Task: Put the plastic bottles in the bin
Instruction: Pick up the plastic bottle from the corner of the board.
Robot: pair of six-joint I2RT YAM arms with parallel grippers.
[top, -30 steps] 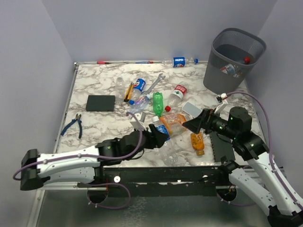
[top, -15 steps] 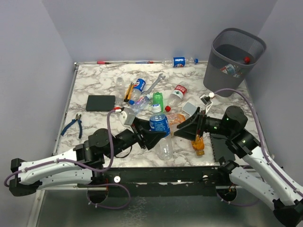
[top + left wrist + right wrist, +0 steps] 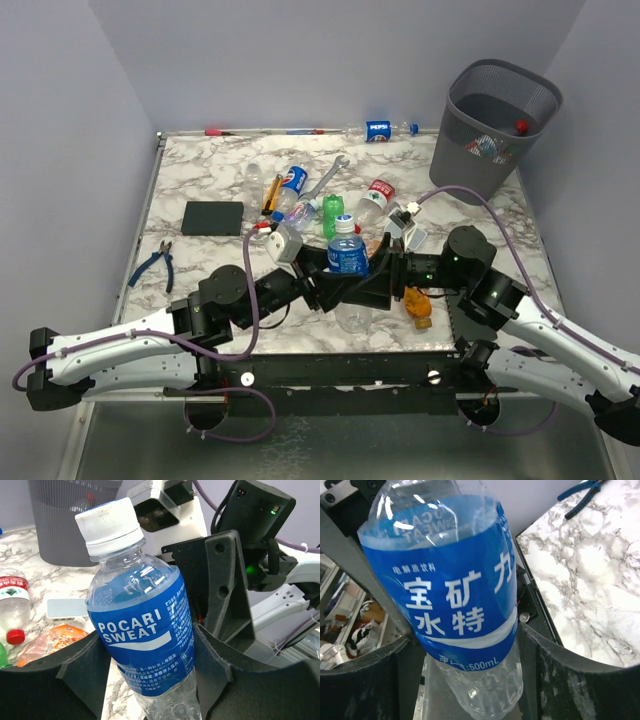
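While the left fingers (image 3: 75, 680) clamp the blue-label bottle (image 3: 142, 625), cap up, above the counter (image 3: 200, 180), the right fingers (image 3: 570, 680) stand wide on both sides of it; the bin (image 3: 460, 160) is well apart beyond the right fingers

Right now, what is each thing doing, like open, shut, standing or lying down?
Pocari Sweat bottle, capped, upright, held off the table.
left gripper, shut on the bottle.
right gripper, fingers either side of the bottle; grip unclear.
bin, upright, a red-capped bottle inside.
green bottle, lying on the table.
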